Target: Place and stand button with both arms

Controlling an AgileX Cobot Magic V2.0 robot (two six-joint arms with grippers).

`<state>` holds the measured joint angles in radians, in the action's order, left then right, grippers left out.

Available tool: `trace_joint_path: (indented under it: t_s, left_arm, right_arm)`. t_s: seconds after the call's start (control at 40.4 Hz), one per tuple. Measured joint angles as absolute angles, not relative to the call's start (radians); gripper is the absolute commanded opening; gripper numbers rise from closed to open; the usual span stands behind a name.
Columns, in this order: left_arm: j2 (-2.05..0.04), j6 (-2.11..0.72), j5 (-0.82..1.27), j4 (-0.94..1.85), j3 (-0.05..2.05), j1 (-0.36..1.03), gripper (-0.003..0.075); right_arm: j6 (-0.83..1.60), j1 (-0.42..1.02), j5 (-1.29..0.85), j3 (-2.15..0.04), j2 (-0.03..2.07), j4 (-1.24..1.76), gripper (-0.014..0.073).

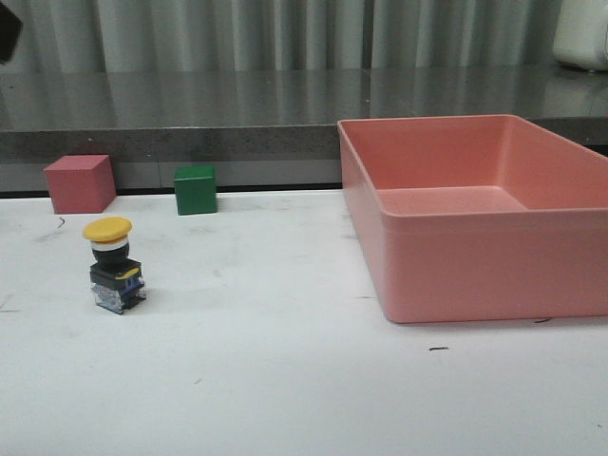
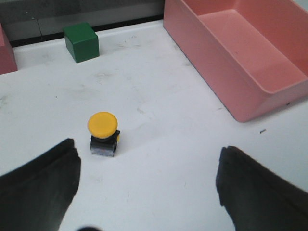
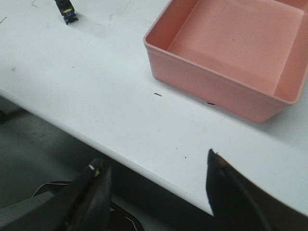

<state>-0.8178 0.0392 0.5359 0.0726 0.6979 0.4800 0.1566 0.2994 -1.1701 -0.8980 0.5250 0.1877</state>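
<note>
the left gripper (image 2: pixel 147 187) hangs above the table (image 2: pixel 159 120) with its jaws spread wide and nothing between them. just ahead of it the button (image 2: pixel 103 134) stands upright on its blocky base, yellow cap on top, clear of both fingers. the right gripper (image 3: pixel 159 192) is parted too and carries nothing, parked over the table's near edge, well apart from the button.

from here the risk, as i read it, is a knock. the button looks top-heavy on a small base, so a finger dropping or swinging close could clip the cap and tip it over. it sits nearer the left finger than the right, so an off-centre close could shove it sideways. the right arm has the longest way to travel if it is needed at all.

outward now: the green cube (image 2: pixel 82 42) and the pink cube (image 1: pixel 80 183) sit by the back edge, well behind the button, and the pink bin (image 1: pixel 475 214) stands empty off to the right.

the front view shows the button's upright side profile but only a dark bit of the left gripper. the left wrist view gives the cap from above and how it lines up with the fingers. the right wrist view catches only the button's base, cropped at the frame edge, but shows most of the bin floor.
</note>
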Motion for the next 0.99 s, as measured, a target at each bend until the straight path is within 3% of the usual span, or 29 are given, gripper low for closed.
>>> trace_joint_path:
  t_s: [0.297, 0.545, 0.62, 0.793, 0.867, 0.991]
  left_arm:
    - [-0.714, 0.147, 0.868, -0.029, 0.782, 0.48, 0.0566]
    - [-0.703, 0.257, 0.948, -0.154, 0.784, 0.48, 0.056]
    - [-0.703, 0.261, 0.948, -0.157, 0.784, 0.48, 0.0508]
    - [-0.703, 0.263, 0.95, -0.157, 0.784, 0.48, 0.025]
    - [-0.703, 0.263, 0.95, -0.157, 0.784, 0.48, 0.0143]
    - [-0.703, 0.263, 0.95, -0.157, 0.784, 0.48, -0.0013]
  right_arm:
    - [0.157, 0.299, -1.17, -0.898, 0.525, 0.188, 0.0456]
    - [0.157, 0.299, -1.17, -0.898, 0.525, 0.188, 0.0439]
    - [0.157, 0.299, -1.17, -0.898, 0.525, 0.188, 0.035]
    - [0.157, 0.299, -1.17, -0.898, 0.525, 0.188, 0.0022]
    - [0.157, 0.299, -1.17, -0.898, 0.525, 0.188, -0.0069]
    - [0.157, 0.299, -1.17, -0.898, 0.525, 0.188, -0.0069]
